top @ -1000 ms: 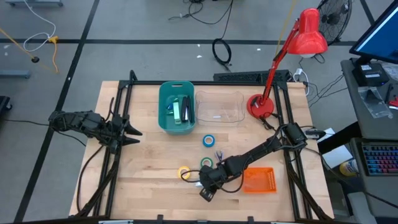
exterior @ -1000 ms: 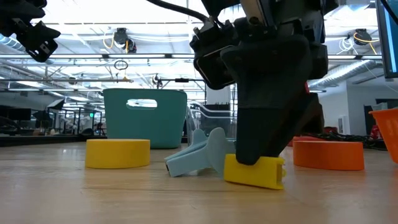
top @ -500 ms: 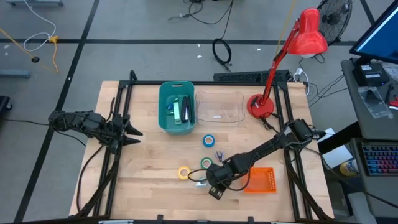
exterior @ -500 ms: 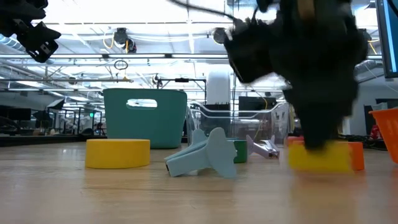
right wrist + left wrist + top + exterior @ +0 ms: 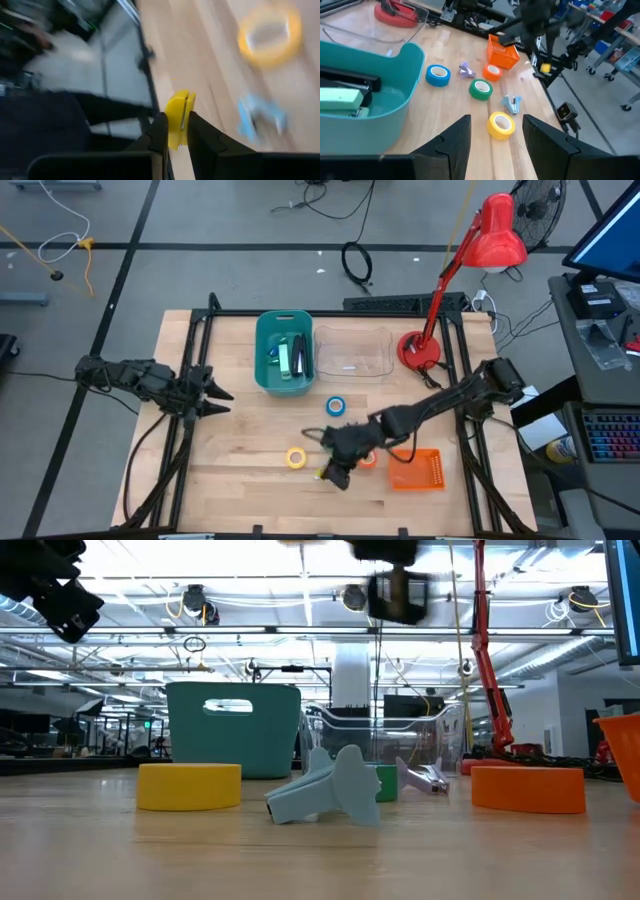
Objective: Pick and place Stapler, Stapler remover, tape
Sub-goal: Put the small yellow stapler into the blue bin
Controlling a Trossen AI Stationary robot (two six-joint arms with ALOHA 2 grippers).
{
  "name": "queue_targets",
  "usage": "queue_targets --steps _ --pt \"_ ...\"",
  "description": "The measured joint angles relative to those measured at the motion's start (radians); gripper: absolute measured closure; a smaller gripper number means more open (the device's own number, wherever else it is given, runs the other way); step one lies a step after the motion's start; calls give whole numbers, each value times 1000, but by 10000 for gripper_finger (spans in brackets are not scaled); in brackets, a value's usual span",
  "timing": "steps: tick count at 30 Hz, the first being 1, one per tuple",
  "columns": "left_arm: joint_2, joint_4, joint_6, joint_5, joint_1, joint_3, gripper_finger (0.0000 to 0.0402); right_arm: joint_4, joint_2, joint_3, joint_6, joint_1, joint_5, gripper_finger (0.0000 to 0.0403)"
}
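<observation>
Looking straight down, the right claw (image 5: pixel 327 474) hangs over the near part of the wooden surface (image 5: pixel 240 470), just beside the yellow tape roll (image 5: pixel 296 458), pinched shut on a small yellow stapler remover (image 5: pixel 322 475). The blue tape roll (image 5: pixel 336 406) lies just in front of the teal bin (image 5: pixel 284 352), which holds a green stapler (image 5: pixel 286 358) and darker items. A clear tray (image 5: pixel 352 351) sits touching the bin's side, and beyond it stands a red lamp (image 5: pixel 480 255). An orange basket (image 5: pixel 415 469) sits farther from the bin than the yellow roll, with the orange tape roll (image 5: pixel 369 459) just beside it. The left claw (image 5: pixel 214 394) waits off the bin's other side, its fingers parted with nothing between them.

From surface height, the yellow roll (image 5: pixel 189 786) lies in front of the bin (image 5: pixel 233 730), a pale blue stapler remover (image 5: pixel 325 790) beside it, then the green tape roll (image 5: pixel 384 783), a purple stapler remover (image 5: pixel 422 778) and the orange roll (image 5: pixel 527 788).

The left wrist view shows the bin (image 5: pixel 385 95) with the green stapler (image 5: pixel 340 97), and past it the blue (image 5: pixel 438 75), green (image 5: pixel 480 89), orange (image 5: pixel 492 73) and yellow (image 5: pixel 501 125) rolls, the two loose removers (image 5: pixel 512 103) (image 5: pixel 466 71), and the basket (image 5: pixel 502 51).

The right wrist view shows the yellow remover (image 5: pixel 179 117) gripped between both fingers (image 5: pixel 157 132), above the blurred yellow roll (image 5: pixel 269 34) and blue remover (image 5: pixel 260 118).
</observation>
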Motion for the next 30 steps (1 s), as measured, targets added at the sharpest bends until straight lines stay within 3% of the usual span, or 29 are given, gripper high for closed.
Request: queue_targets --steps 6,15,21,30 --pt "7 9 -2 -3 0 0 222 199 -48 3 -188 -126 24 364" --pt "7 7 -100 0 0 0 222 259 -60 3 -416 -357 16 364" --pt "7 82 -47 -1 0 0 222 255 -31 2 -450 -483 -57 364" --pt "7 184 78 -2 0 0 222 254 -14 88 -492 -606 -56 364"
